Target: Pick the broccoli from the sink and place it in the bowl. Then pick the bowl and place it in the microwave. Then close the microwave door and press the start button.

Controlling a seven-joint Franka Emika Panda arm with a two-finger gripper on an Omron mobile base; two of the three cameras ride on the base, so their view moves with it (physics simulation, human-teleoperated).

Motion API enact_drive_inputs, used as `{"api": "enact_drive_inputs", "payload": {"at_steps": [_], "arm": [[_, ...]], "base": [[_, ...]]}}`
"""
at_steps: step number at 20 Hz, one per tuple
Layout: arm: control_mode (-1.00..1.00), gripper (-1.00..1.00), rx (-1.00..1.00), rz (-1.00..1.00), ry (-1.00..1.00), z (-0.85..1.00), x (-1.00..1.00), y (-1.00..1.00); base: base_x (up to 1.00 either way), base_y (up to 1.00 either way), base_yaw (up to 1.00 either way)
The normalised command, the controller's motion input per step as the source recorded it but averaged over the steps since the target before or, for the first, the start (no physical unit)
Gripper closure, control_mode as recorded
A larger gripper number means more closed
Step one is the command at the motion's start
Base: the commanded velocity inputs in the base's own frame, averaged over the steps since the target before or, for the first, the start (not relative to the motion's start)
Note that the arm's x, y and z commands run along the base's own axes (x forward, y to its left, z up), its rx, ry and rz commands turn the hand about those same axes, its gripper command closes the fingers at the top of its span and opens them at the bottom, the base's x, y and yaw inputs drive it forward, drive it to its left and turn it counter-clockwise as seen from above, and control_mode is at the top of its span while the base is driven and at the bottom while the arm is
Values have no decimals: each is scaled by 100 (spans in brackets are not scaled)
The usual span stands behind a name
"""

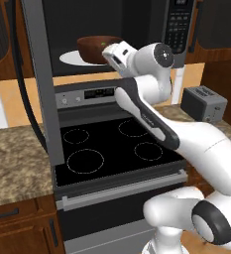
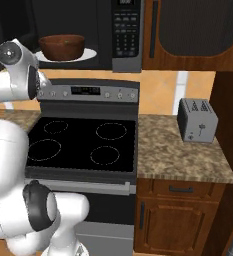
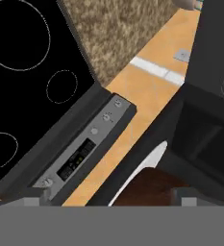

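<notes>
My claw point(image 3: 108, 196) stands open, holding nothing. The bowl point(image 2: 62, 46) sits upright on the microwave point(image 2: 123, 30) turntable point(image 2: 90, 54), mouth up.

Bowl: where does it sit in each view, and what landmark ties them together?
Left base view: bowl upper centre, inside the microwave.
Right base view: upper left, on the white turntable plate.
Hand view: a brown sliver at the bottom centre edge.
Shared landmark: the stove control panel.
</notes>
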Motion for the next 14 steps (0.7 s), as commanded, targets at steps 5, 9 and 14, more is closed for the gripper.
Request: {"api": "enact_drive_inputs", "payload": {"at_steps": [5,9,14], "arm": [[-100,-100,-8,19,-12,-73,-100,52],[-100,-100,-22,7,-1,-98,-100,72],[-100,-100,-20,0,0,-70,-94,43]], "base": [[0,0,0],[0,0,0],[0,0,0]]}}
